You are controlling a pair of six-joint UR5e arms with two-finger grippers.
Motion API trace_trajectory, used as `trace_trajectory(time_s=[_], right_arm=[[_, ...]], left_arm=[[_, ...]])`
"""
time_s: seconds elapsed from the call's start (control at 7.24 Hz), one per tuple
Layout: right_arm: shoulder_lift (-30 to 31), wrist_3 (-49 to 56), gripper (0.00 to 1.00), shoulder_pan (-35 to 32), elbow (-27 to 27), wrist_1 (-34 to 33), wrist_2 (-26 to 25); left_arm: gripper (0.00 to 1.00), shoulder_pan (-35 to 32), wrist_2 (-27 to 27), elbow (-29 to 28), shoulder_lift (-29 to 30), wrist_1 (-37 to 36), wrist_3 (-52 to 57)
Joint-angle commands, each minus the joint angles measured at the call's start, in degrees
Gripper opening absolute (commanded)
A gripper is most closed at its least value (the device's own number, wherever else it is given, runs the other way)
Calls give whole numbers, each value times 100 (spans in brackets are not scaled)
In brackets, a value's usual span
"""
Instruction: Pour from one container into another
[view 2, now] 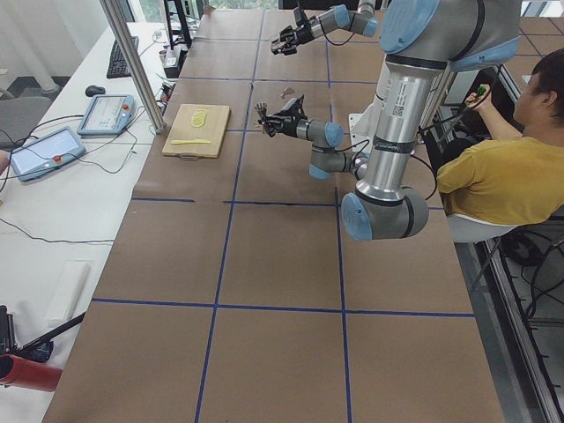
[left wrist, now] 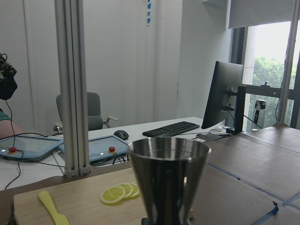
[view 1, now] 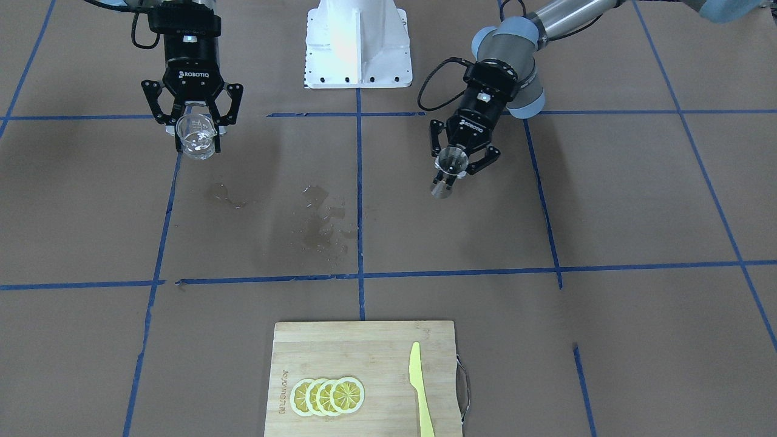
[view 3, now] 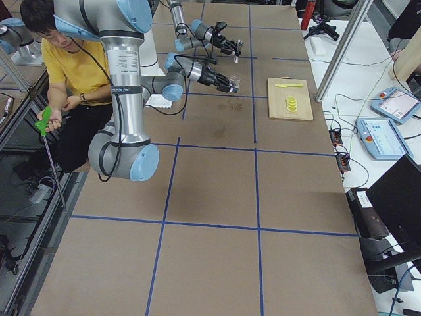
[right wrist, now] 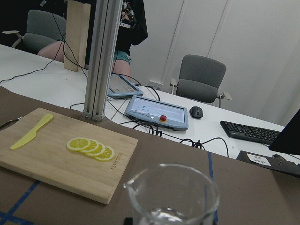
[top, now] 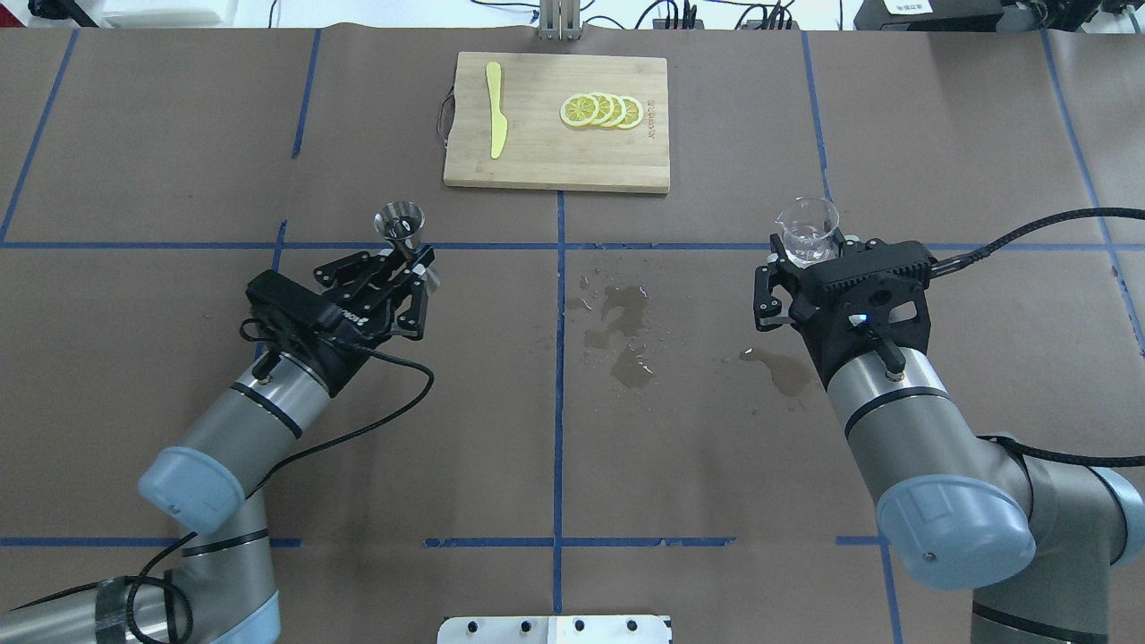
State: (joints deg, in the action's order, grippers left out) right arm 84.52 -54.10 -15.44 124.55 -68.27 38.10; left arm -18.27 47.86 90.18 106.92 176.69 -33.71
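My right gripper (top: 807, 257) is shut on the small clear glass tumbler (top: 807, 231), which has a pouring lip. It holds the glass upright above the table, and the rim fills the bottom of the right wrist view (right wrist: 171, 197). A little clear liquid seems to sit at its bottom. My left gripper (top: 411, 262) is shut on the waist of the shiny steel jigger (top: 400, 224). The jigger stands upright with its wide cup on top (left wrist: 168, 178). In the front-facing view the tumbler (view 1: 197, 135) is at the left and the jigger (view 1: 450, 165) at the right, far apart.
Wet spill patches (top: 626, 335) darken the brown paper between the arms, with another (top: 780, 368) under my right wrist. A wooden cutting board (top: 537, 156) at the far middle carries a yellow knife (top: 495, 121) and lemon slices (top: 601, 111). An operator (view 2: 502, 167) sits behind the robot.
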Motion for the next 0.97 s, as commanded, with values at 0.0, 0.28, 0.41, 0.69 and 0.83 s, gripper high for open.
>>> trace_trajectory(time_s=[0.0,0.28,0.41,0.69,0.83], right_arm=[[170,-423,0,-3,-80,51,119],[205,-523,0,-12,-447,601,128],[206,-523,0,-38,-484,691,136],[249,-523,0,-56,-485,701,172],[249,-514,0,-82,-485,701,180]], left_arm=[[0,-1,-286,141,-941,415,-704],[0,-1,-600,-95,-1688,691,-907],[0,-1,-690,-375,-1727,682,-1692],[0,8,-1066,-1018,-1727,691,-2542],[0,8,-1094,-994,-1753,691,-2657]])
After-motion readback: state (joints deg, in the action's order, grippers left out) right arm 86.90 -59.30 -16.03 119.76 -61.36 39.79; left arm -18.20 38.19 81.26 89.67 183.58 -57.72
